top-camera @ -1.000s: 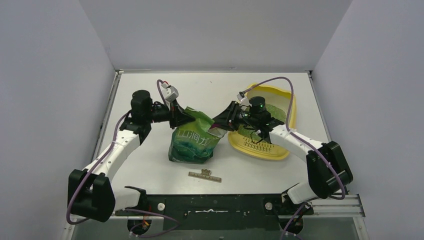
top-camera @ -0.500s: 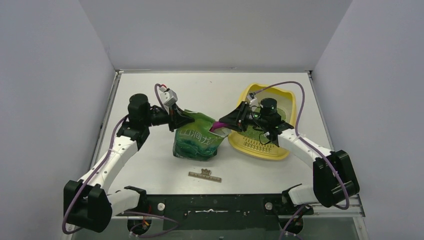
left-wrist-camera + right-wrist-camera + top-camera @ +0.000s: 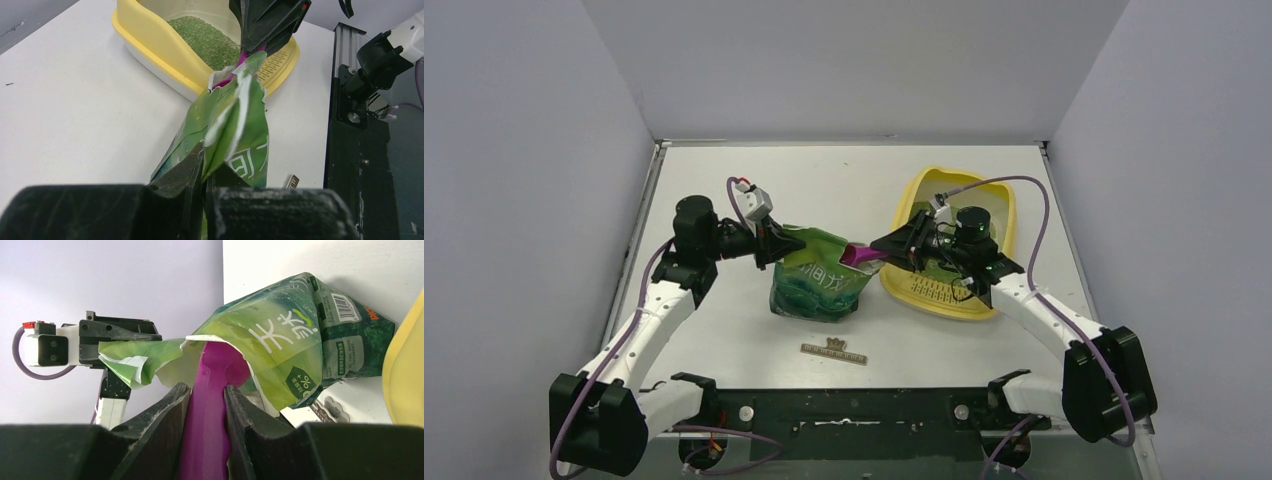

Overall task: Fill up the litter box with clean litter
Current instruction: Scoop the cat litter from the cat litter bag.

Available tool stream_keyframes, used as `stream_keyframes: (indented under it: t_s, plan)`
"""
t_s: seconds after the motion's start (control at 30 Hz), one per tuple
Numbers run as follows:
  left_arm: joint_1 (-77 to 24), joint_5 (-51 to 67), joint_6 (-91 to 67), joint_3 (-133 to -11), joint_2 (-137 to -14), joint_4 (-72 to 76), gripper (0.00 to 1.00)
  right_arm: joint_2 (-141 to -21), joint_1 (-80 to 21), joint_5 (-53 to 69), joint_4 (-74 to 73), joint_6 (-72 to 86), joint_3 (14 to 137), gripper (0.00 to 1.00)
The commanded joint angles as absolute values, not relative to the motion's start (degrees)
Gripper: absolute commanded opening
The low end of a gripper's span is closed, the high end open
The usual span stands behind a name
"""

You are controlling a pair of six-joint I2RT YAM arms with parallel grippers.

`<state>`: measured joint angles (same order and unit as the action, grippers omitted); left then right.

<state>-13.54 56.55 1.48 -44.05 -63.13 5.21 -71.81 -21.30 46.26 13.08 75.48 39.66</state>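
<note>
R gripper [image 3: 206, 390] w/ scoop [image 3: 220, 365] just inside bag [image 3: 280, 340] mouth edge.

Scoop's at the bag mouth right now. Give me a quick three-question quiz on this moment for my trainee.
1. True or false: the left gripper is shut on the torn top edge of the green bag.
2. What does the right gripper hold? A) the magenta scoop B) a bag corner C) nothing
3. Fill in: the litter box already holds some green ____.

Key: 1 true; 2 A; 3 litter.
</note>
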Motion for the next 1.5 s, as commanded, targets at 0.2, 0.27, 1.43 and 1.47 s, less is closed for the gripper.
stream_keyframes:
  t_s: [0.2,0.27,1.43,1.47]
  plan:
    - [-12.8,58.7,-2.4,-45.3,-63.6,8.8,0.29,-64.6,-18.1,45.5,13.2,76.2,38.3,0.0]
    - [-12.8,59.0,-2.7,-45.5,-63.8,9.0,0.31,-63.9,-17.3,45.4,13.1,76.7,37.8,0.0]
    - [-12.8,57.7,-1.6,-46.8,-64.2,4.4,0.08,-57.5,-17.0,49.3,13.4,77.9,31.2,0.0]
    - [-12.8,58.0,-1.5,-46.9,-64.2,4.2,0.02,-56.8,-16.2,48.9,13.1,77.6,30.9,0.0]
